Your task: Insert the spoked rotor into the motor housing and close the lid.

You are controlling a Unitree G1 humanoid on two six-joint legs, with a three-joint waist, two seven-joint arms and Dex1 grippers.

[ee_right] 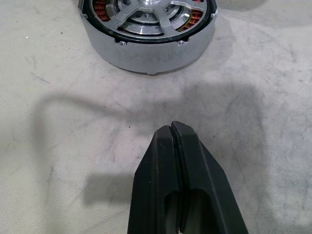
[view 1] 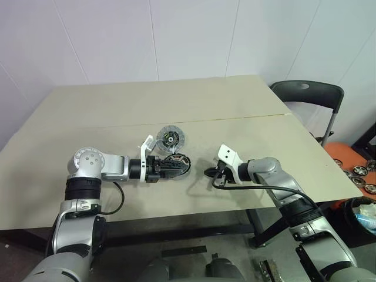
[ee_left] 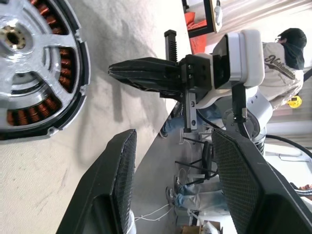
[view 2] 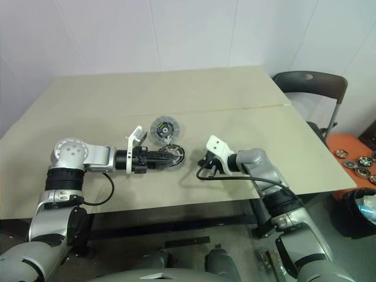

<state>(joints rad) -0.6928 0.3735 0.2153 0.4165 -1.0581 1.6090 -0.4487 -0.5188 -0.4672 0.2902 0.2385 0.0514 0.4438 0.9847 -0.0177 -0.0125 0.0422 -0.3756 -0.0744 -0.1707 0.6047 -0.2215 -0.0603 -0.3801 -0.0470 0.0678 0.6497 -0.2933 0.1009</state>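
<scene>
The motor housing (ee_right: pixel 146 48) stands on the table with the spoked rotor (ee_right: pixel 146 17) seated inside it, copper windings showing between the spokes. Just behind it the lid (view 1: pixel 171 138) lies flat on the table, ribbed rim around a black centre. My left gripper (ee_left: pixel 173 141) is open beside the housing (ee_left: pixel 73 97) with nothing between its fingers. My right gripper (ee_right: pixel 175 134) is shut and empty, pointing at the housing from a short gap on the other side. In the eye view the housing (view 1: pixel 183 161) sits partly behind the left gripper's fingers.
A black chair (view 1: pixel 308 94) stands off the table's far right corner. An orange surface (view 1: pixel 352 167) with several small wheels lies to the right, below table height. The table's front edge (view 1: pixel 176 214) runs close to both arms. A person (ee_left: pixel 287 48) shows behind in the left wrist view.
</scene>
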